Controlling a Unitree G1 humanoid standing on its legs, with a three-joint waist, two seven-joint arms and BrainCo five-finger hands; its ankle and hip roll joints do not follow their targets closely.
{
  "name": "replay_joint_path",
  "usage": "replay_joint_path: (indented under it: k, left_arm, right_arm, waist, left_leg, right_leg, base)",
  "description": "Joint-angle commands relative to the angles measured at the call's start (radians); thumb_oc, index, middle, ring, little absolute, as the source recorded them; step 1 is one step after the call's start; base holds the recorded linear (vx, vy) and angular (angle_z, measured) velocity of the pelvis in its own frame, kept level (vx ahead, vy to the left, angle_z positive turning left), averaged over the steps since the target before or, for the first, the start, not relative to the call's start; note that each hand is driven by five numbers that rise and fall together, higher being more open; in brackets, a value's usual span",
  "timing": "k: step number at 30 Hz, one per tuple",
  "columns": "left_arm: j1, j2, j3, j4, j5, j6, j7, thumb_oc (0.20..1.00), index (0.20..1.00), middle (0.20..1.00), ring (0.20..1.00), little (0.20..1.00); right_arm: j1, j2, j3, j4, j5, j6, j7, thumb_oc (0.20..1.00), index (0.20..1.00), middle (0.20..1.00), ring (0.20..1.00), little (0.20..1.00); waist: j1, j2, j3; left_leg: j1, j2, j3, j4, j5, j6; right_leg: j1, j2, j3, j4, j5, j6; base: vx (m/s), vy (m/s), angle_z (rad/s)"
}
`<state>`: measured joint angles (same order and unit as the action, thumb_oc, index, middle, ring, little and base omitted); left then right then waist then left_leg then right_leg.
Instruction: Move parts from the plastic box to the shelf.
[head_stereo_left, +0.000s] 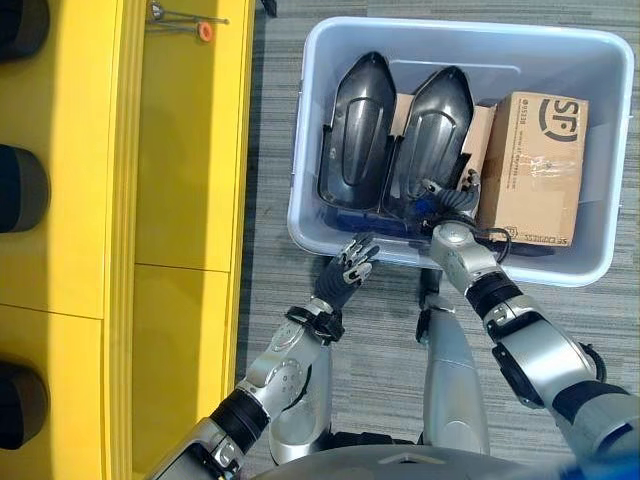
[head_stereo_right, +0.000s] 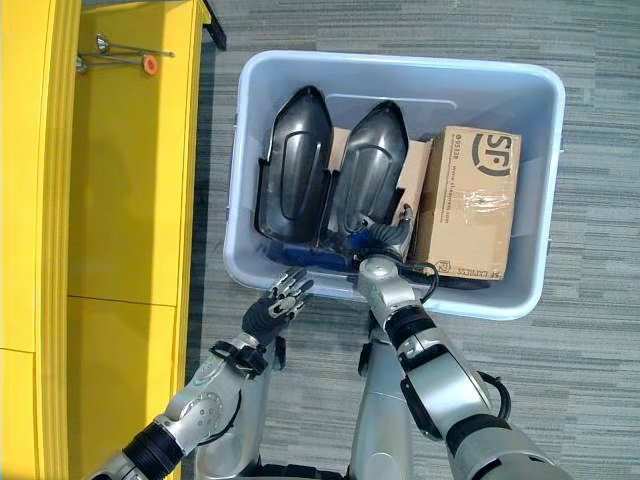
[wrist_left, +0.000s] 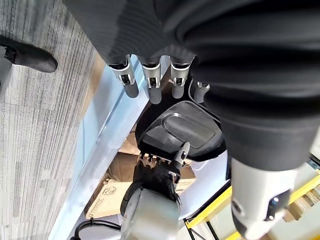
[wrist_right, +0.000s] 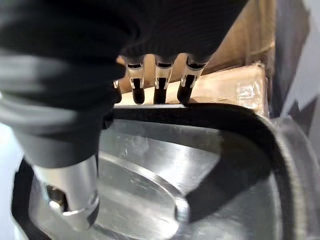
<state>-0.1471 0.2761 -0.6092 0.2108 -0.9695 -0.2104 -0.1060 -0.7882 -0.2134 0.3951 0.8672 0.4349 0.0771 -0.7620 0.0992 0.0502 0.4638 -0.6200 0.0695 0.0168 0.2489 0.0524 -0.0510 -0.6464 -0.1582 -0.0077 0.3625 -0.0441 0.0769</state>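
Observation:
Two black shell-shaped parts lie side by side in the pale plastic box (head_stereo_left: 300, 205): a left part (head_stereo_left: 358, 115) and a right part (head_stereo_left: 437, 115). My right hand (head_stereo_left: 441, 203) is inside the box at the near end of the right part (wrist_right: 200, 165). Its fingers (wrist_right: 159, 82) hook over the part's rim and its thumb (wrist_right: 65, 190) lies on the glossy face. My left hand (head_stereo_left: 346, 268) hovers open just outside the box's near wall, fingers (wrist_left: 150, 82) pointing toward the parts (wrist_left: 180, 127).
A brown cardboard box (head_stereo_left: 535, 165) fills the right side of the plastic box, close to my right hand. The yellow shelf (head_stereo_left: 180, 160) runs along the left, holding a thin metal rod with an orange piece (head_stereo_left: 204, 30). Grey carpet lies between shelf and box.

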Motion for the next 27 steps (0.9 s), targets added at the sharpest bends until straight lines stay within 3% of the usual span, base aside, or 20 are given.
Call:
replay_joint_path:
  k: [1, 3, 5, 8, 15, 16, 17, 18, 24, 27]
  left_arm:
    - [-0.008, -0.019, -0.035, -0.063, 0.004, -0.051, -0.034, 1.000, 1.000, 1.000, 1.000, 1.000]
    - [-0.005, -0.020, -0.035, -0.054, 0.004, -0.058, -0.044, 1.000, 1.000, 1.000, 1.000, 1.000]
    - [0.000, -0.016, -0.037, -0.035, -0.003, -0.074, -0.065, 1.000, 1.000, 1.000, 1.000, 1.000]
    - [0.004, -0.016, -0.037, -0.028, -0.003, -0.080, -0.075, 1.000, 1.000, 1.000, 1.000, 1.000]
    - [0.005, -0.007, -0.038, -0.019, -0.016, -0.094, -0.075, 1.000, 1.000, 1.000, 1.000, 1.000]
    - [0.005, -0.007, -0.037, -0.019, -0.015, -0.093, -0.074, 1.000, 1.000, 1.000, 1.000, 1.000]
    - [0.006, -0.006, -0.036, -0.019, -0.013, -0.095, -0.072, 1.000, 1.000, 1.000, 1.000, 1.000]
    - [0.005, -0.008, -0.033, -0.018, -0.013, -0.095, -0.072, 1.000, 1.000, 1.000, 1.000, 1.000]
    - [-0.004, -0.010, -0.024, -0.014, -0.016, -0.087, -0.063, 1.000, 1.000, 1.000, 1.000, 1.000]
    - [-0.006, -0.014, -0.028, -0.005, -0.010, -0.091, -0.061, 1.000, 1.000, 1.000, 1.000, 1.000]
  right_arm:
    - [0.157, 0.074, 0.039, 0.205, -0.018, 0.240, 0.070, 1.000, 1.000, 1.000, 1.000, 1.000]
    - [0.153, 0.067, 0.058, 0.215, -0.081, 0.259, 0.064, 1.000, 1.000, 1.000, 1.000, 1.000]
    - [0.155, 0.057, 0.068, 0.233, -0.132, 0.322, 0.062, 1.000, 1.000, 1.000, 1.000, 1.000]
    - [0.158, 0.045, 0.087, 0.235, -0.186, 0.345, 0.027, 1.000, 1.000, 1.000, 1.000, 1.000]
    - [0.166, 0.015, 0.069, 0.247, -0.110, 0.352, 0.020, 1.000, 1.000, 1.000, 1.000, 1.000]
    - [0.167, 0.014, 0.065, 0.248, -0.114, 0.352, 0.027, 0.818, 0.818, 0.818, 0.818, 0.818]
    - [0.169, 0.013, 0.061, 0.248, -0.108, 0.348, 0.028, 0.316, 0.316, 0.316, 0.316, 0.316]
    - [0.170, 0.012, 0.056, 0.249, -0.113, 0.345, 0.037, 0.200, 0.200, 0.200, 0.200, 0.200]
    - [0.159, 0.004, 0.035, 0.250, -0.113, 0.286, 0.014, 0.200, 0.200, 0.200, 0.200, 0.200]
    - [0.151, -0.004, 0.019, 0.258, -0.114, 0.288, 0.009, 0.200, 0.200, 0.200, 0.200, 0.200]
  waist:
    - [0.027, 0.049, 0.056]
    - [0.030, 0.048, 0.056]
    - [0.035, 0.045, 0.056]
    - [0.036, 0.042, 0.056]
    - [0.036, 0.030, 0.056]
    - [0.036, 0.029, 0.056]
    - [0.036, 0.027, 0.056]
    - [0.036, 0.026, 0.056]
    - [0.038, 0.031, 0.056]
    - [0.038, 0.031, 0.056]
  left_leg:
    - [-0.039, -0.022, -0.034, 0.035, -0.055, 0.039]
    - [-0.048, -0.024, -0.036, 0.040, -0.056, 0.040]
    - [-0.058, -0.025, -0.038, 0.047, -0.058, 0.041]
    - [-0.067, -0.025, -0.038, 0.054, -0.062, 0.042]
    - [-0.101, -0.025, -0.039, 0.074, -0.069, 0.044]
    - [-0.105, -0.025, -0.039, 0.076, -0.069, 0.045]
    - [-0.110, -0.026, -0.039, 0.079, -0.070, 0.045]
    - [-0.115, -0.026, -0.039, 0.081, -0.071, 0.046]
    - [-0.154, -0.025, -0.036, 0.108, -0.074, 0.046]
    - [-0.159, -0.026, -0.036, 0.114, -0.076, 0.045]
  right_leg:
    - [0.019, 0.013, -0.104, 0.043, -0.045, -0.025]
    - [0.016, 0.011, -0.106, 0.042, -0.045, -0.025]
    - [0.014, 0.007, -0.110, 0.042, -0.044, -0.024]
    - [0.008, 0.006, -0.112, 0.045, -0.044, -0.022]
    - [-0.012, 0.006, -0.110, 0.048, -0.041, -0.022]
    - [-0.014, 0.006, -0.110, 0.048, -0.041, -0.022]
    - [-0.018, 0.006, -0.110, 0.049, -0.040, -0.021]
    - [-0.021, 0.006, -0.112, 0.050, -0.041, -0.022]
    - [-0.057, 0.002, -0.114, 0.075, -0.044, -0.023]
    - [-0.061, 0.002, -0.117, 0.079, -0.046, -0.024]
  base:
    - [0.04, 0.096, 0.10]
    - [0.03, 0.072, 0.09]
    - [0.03, 0.049, 0.03]
    - [0.02, 0.040, 0.06]
    - [0.01, 0.034, 0.08]
    - [0.00, 0.000, 0.00]
    - [0.00, 0.000, 0.00]
    - [0.00, 0.000, 0.00]
    - [0.00, 0.000, 0.00]
    - [0.00, 0.000, 0.00]
